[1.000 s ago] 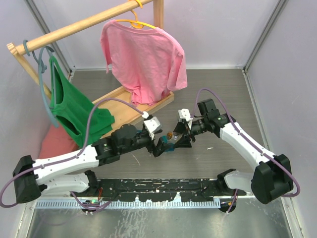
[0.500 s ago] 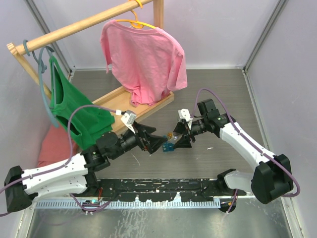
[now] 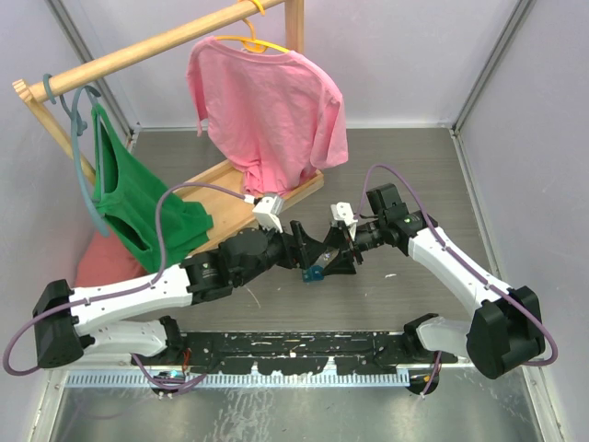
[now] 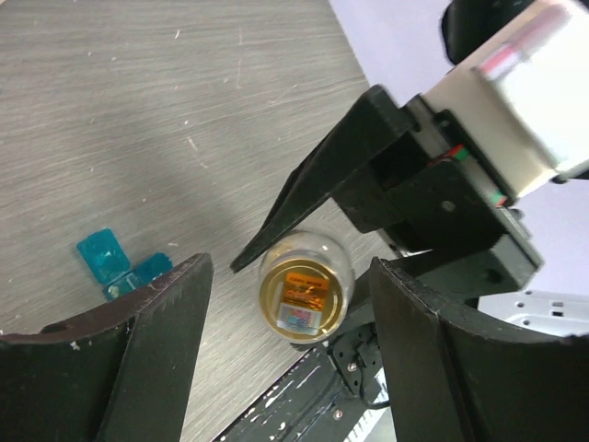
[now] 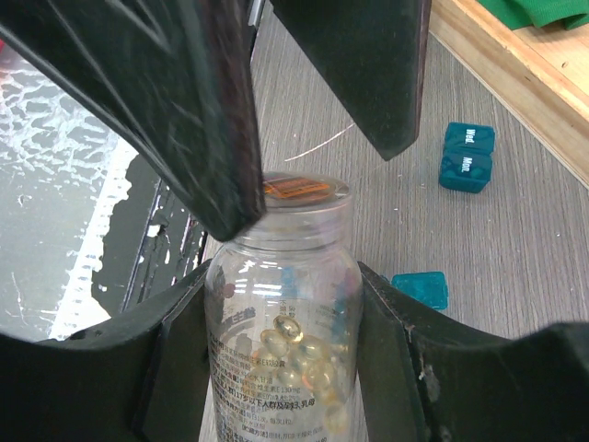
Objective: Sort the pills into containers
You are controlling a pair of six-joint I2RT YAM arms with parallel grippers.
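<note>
L arm (image 3: pixel 147 285) back at 1 bottle (image 5: pixel 285 304) in R jaws; 2 containers (image 5: pixel 467 157).

Robot lab cell: white panel walls (image 3: pixel 414 55), table-mounted arms (image 3: pixel 442 258).

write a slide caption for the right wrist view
Right gripper clamps a clear pill bottle; left gripper, jaws open, hovers above its cap; a teal container sits on the table behind.

"Wed.", "Mon." on containers (image 5: pixel 460 170) (bottle (image 5: pixel 285 350) unreadable)
</note>
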